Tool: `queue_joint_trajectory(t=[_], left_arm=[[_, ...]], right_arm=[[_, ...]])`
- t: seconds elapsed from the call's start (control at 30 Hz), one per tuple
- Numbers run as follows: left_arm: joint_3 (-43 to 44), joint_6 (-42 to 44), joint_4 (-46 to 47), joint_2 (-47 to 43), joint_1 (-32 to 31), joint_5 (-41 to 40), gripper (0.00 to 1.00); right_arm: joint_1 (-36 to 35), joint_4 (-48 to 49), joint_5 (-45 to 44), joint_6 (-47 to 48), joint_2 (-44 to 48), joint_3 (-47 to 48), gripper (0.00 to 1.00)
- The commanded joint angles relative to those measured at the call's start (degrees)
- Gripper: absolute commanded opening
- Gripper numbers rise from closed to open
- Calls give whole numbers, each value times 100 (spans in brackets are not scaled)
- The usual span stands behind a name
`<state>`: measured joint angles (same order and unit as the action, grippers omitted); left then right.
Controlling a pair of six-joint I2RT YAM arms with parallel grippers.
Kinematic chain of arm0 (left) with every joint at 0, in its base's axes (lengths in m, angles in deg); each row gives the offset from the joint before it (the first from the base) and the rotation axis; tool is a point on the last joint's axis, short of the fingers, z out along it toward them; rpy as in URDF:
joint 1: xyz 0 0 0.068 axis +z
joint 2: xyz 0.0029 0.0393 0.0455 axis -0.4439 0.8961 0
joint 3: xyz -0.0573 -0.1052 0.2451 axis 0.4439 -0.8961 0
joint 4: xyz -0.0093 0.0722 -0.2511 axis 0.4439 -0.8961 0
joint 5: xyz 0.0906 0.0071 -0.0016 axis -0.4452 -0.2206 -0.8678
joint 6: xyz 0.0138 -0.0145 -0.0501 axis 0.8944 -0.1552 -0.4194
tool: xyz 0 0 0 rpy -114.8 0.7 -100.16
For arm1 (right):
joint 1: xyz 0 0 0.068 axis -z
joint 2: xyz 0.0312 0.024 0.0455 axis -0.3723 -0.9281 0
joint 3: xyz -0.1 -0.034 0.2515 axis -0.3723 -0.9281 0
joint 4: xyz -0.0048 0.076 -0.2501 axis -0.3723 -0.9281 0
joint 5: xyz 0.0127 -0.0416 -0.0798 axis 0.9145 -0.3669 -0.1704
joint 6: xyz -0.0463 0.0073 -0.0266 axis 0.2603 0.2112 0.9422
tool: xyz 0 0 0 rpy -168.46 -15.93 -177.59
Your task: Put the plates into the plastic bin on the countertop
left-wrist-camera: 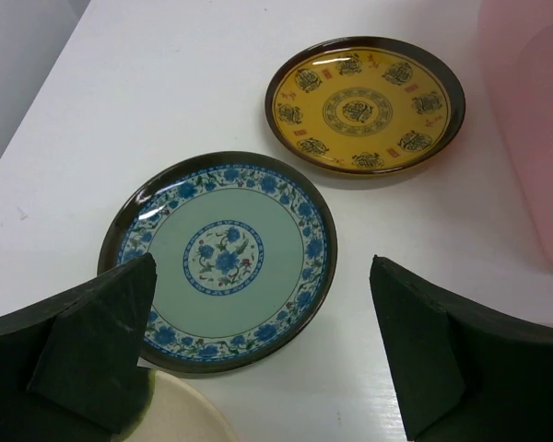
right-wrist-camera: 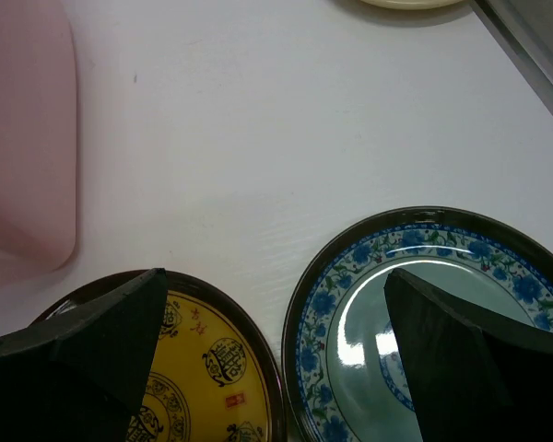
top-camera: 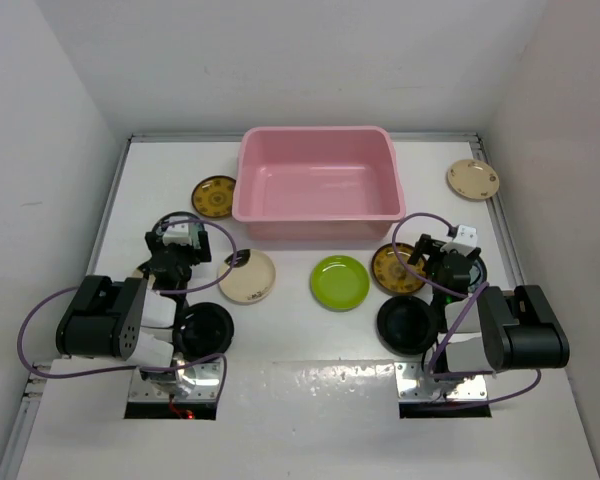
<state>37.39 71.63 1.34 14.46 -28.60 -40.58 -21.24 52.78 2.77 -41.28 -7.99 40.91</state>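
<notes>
White countertop [top-camera: 300,345], raised edges; plain white walls [top-camera: 280,60] around.

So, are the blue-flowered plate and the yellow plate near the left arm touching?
Apart. The left wrist view shows a strip of white countertop between the blue-flowered plate and the yellow plate.

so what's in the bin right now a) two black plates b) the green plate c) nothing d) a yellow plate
c, the bin shows only its bare pink floor, and the green plate lies outside, in front of it.
</notes>
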Motion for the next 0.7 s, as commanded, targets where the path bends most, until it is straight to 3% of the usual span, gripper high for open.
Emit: queue_joint_trajectory(t=[0.0, 0.13, 0.23, 0.27, 0.33, 0.37, 0.4, 0.43, 0.47, 0.5, 0.57, 0.6, 0.67], left_arm=[[33, -87, 304, -83, 48, 43, 100], [33, -87, 304, -83, 48, 43, 100], [138, -35, 279, -248, 48, 156, 100], [774, -156, -1410, -580, 48, 157, 100], [1952, 444, -3492, -1318, 100, -150, 100], [2515, 727, -4119, -1322, 101, -290, 100], [3521, 443, -4952, -1252, 101, -804, 100], [4054, 214, -5439, -1130, 258, -1741, 100], [4616, 99, -5923, -676, 407, -1663, 100], [5718, 402, -6989, -350, 617, -340, 100], [6761, 475, -8145, 388, 1102, 811, 100], [7218, 615, -8673, 1192, 1190, 1356, 100], [8685, 765, -10264, 2101, 1410, 2509, 96]], right_arm=[[-18, 314, 82, 8, 42, -457, 100], [-18, 358, 73, -1, 42, -466, 100], [-212, -579, -444, -71, 743, -256, 100], [-220, -1757, -629, -185, 1476, 171, 100], [-186, -2895, -754, -151, 1964, 491, 100], [-203, -3564, -736, -72, 2541, 1032, 100], [-186, -3840, -632, 198, 2677, 1237, 100], [-185, -4417, -596, 305, 2774, 1596, 100], [-159, -4797, -474, 376, 2880, 1930, 100], [-176, -5088, -429, 533, 2864, 2081, 100], [-150, -5301, -254, 561, 2689, 2617, 100], [-159, -5546, 0, 518, 2609, 2880, 100], [-133, -5706, 517, 447, 2295, 3154, 100]])
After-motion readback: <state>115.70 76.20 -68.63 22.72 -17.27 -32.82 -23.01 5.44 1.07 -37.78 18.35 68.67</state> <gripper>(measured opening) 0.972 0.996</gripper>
